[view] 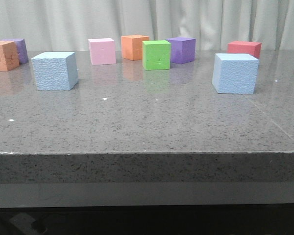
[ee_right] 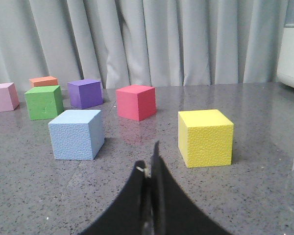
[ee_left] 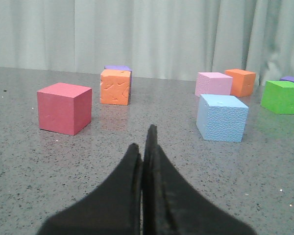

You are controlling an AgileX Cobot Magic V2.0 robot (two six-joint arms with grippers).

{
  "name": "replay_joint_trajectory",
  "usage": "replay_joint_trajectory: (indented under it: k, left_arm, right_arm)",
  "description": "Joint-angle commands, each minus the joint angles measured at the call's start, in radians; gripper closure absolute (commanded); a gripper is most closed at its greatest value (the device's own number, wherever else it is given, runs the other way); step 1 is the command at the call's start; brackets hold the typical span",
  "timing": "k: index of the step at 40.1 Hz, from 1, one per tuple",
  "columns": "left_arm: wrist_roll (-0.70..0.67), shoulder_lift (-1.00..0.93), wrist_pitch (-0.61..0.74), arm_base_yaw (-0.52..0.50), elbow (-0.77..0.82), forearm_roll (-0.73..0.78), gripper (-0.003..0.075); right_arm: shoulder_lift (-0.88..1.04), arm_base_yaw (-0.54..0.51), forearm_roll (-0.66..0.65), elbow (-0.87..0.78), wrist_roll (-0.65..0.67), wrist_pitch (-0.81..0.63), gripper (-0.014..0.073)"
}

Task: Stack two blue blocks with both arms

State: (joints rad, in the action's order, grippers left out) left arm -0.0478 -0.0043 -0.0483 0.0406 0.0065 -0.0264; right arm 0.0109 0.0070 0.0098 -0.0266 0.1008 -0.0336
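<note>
Two pale blue blocks stand apart on the grey table: one at the left (view: 54,71) and one at the right (view: 234,73). Neither gripper shows in the front view. In the left wrist view my left gripper (ee_left: 144,142) is shut and empty, low over the table, with the left blue block (ee_left: 221,117) ahead of it and off to one side. In the right wrist view my right gripper (ee_right: 148,159) is shut with nothing in it. The right blue block (ee_right: 76,134) sits ahead of it, and a yellow cube (ee_right: 205,137) on the other side.
Other cubes line the back of the table: orange (view: 3,55), purple (view: 18,49), pink (view: 102,51), orange (view: 134,47), green (view: 156,55), purple (view: 181,49), red (view: 244,48). A red cube (ee_left: 64,107) stands near the left gripper. The table's front edge (view: 147,152) is close.
</note>
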Motion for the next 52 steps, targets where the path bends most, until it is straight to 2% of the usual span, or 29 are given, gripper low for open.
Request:
replay_joint_trajectory:
  k: [1,19,29,36,43,52]
  left_arm:
    - [-0.008,-0.018,0.085,-0.003,0.002,-0.008,0.0741]
    - [-0.004,-0.018,0.125,-0.003,0.002,-0.001,0.0741]
    - [-0.004,-0.018,0.166,-0.003,-0.012,-0.007,0.0741]
    - [-0.004,-0.015,0.149,-0.003,-0.132,-0.042,0.0741]
    - [-0.004,0.029,-0.003,-0.003,-0.323,-0.040,0.0741]
    - [-0.004,0.189,-0.296,-0.003,-0.550,-0.040,0.0741]
  right_arm:
    - [0.017,-0.006,-0.010,0.005,-0.002,-0.076,0.0713]
    - [0.017,-0.007,-0.010,0.005,-0.002,-0.079,0.0713]
    - [0.017,-0.007,-0.010,0.019,-0.002,-0.155,0.0713]
    - [0.009,-0.007,-0.010,0.159,-0.002,-0.012,0.0713]
    - [-0.080,-0.007,-0.010,0.348,-0.003,0.192,0.0713]
    - [-0.267,-0.007,-0.010,0.525,-0.004,0.332,0.0713]
